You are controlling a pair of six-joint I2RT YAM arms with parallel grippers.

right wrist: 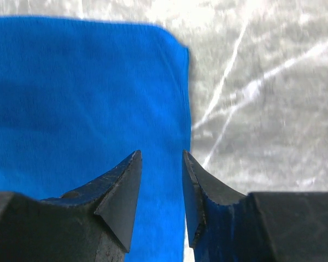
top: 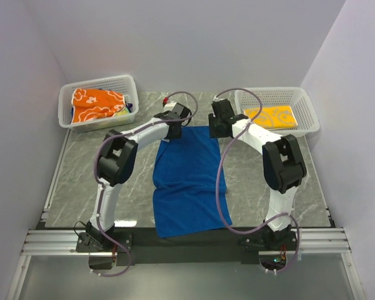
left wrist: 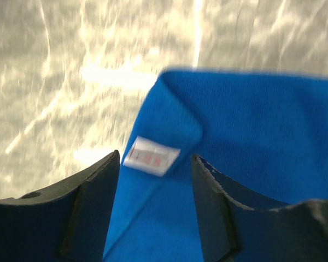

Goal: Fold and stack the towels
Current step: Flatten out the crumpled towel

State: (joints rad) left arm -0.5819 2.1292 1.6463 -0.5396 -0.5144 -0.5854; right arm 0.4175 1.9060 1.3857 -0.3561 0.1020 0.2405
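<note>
A royal blue towel [top: 190, 181] lies spread lengthwise in the middle of the marble table. My left gripper [top: 175, 127] hangs over its far left corner, jaws open. In the left wrist view that corner [left wrist: 251, 125] is turned over and shows a white label [left wrist: 151, 155] between the fingers of the left gripper [left wrist: 156, 158]. My right gripper [top: 217, 129] is over the far right corner. It [right wrist: 161, 154] is open, straddling the towel's right edge [right wrist: 87, 87]. An orange towel [top: 97, 105] and a yellow towel [top: 272, 117] lie in baskets.
A white mesh basket [top: 69, 100] at the back left holds the crumpled orange towel. A second white basket [top: 306, 109] at the back right holds the folded yellow one. Grey walls close in on three sides. Arm cables loop over the blue towel.
</note>
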